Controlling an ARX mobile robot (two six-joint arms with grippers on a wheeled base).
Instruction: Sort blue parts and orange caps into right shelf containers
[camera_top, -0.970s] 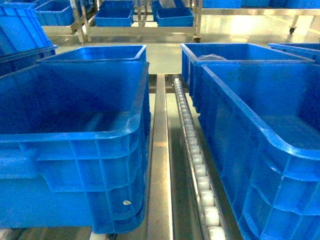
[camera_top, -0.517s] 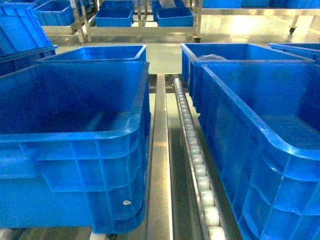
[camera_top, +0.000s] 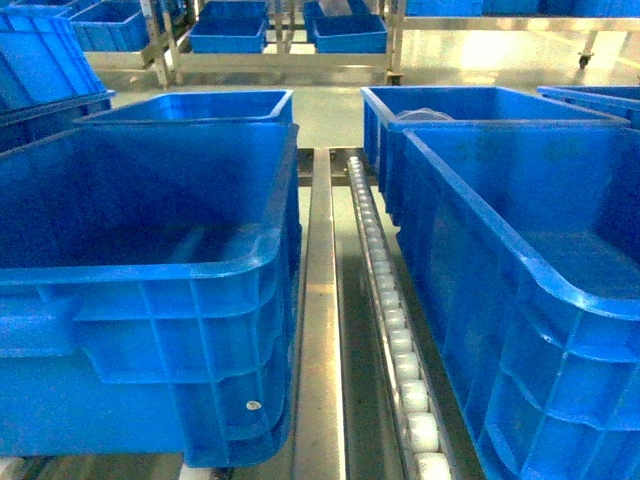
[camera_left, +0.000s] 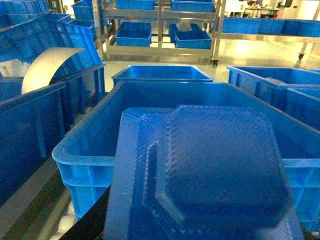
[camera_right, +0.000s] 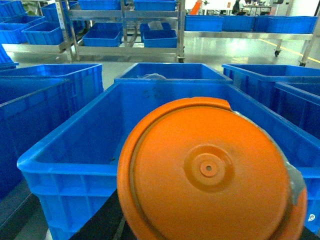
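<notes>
No visible change since earlier.

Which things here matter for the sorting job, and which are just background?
Job:
- blue part, filling the left wrist view
- orange cap, filling the right wrist view
- right crates

Background:
- roller track
- far shelving
- white curved sheet

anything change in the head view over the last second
Nothing visibly changed. The two near large bright-blue plastic crates, left and right, sit in the same places either side of the white roller track, and no arm or gripper shows in the head view. The earlier pictures give no wrist views to compare.
</notes>
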